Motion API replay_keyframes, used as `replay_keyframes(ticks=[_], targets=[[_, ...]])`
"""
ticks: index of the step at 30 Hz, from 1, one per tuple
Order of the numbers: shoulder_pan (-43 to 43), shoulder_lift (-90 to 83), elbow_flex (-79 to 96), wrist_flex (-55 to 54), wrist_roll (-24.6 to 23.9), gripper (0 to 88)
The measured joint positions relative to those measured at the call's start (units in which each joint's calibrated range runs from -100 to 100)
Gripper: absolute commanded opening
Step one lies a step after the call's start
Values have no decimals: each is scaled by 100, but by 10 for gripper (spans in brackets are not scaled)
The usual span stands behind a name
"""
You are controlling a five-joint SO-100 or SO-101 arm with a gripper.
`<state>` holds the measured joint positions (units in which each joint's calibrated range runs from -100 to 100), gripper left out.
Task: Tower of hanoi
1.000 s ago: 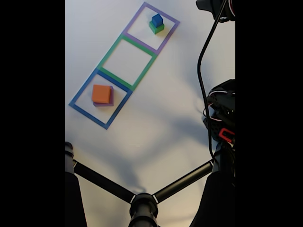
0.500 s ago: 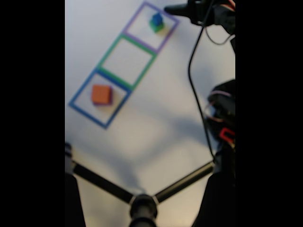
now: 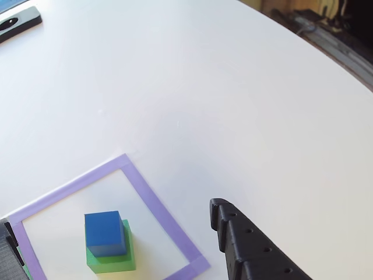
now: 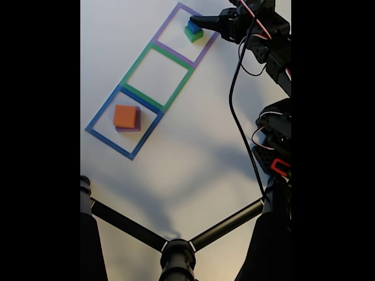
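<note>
The blue cube (image 3: 105,233) sits on the green cube (image 3: 113,261) inside the purple tape square (image 3: 145,198). My gripper (image 3: 111,214) is open, with one black finger (image 3: 245,245) to the right of the stack and the other at the left edge. In the fixed view the gripper (image 4: 198,22) reaches in from the right, its tip right beside the blue cube (image 4: 193,26) on the green cube (image 4: 195,36). The orange block (image 4: 124,116) lies on the purple slab (image 4: 138,124) in the blue tape square (image 4: 105,105).
A green tape square (image 4: 136,61) lies between the other two, with nothing inside it. A black cable (image 4: 234,117) hangs along the arm at the right. Black stand legs (image 4: 176,252) cross the bottom. A dark device (image 3: 17,20) lies at the table's far left.
The gripper has swung in from the top right corner toward the left, up to the blue and green stack. No block has moved.
</note>
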<state>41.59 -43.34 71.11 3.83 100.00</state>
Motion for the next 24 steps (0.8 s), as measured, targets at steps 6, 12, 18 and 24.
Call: replay_keyframes(ticks=[6,12,18,24], targets=[[30,454,782,-1316,0,417],[50,1202,1187,-2568,0,418],[-10,2320,1161,-3868,0,417],[-280,3707,817,-5032,0,416]])
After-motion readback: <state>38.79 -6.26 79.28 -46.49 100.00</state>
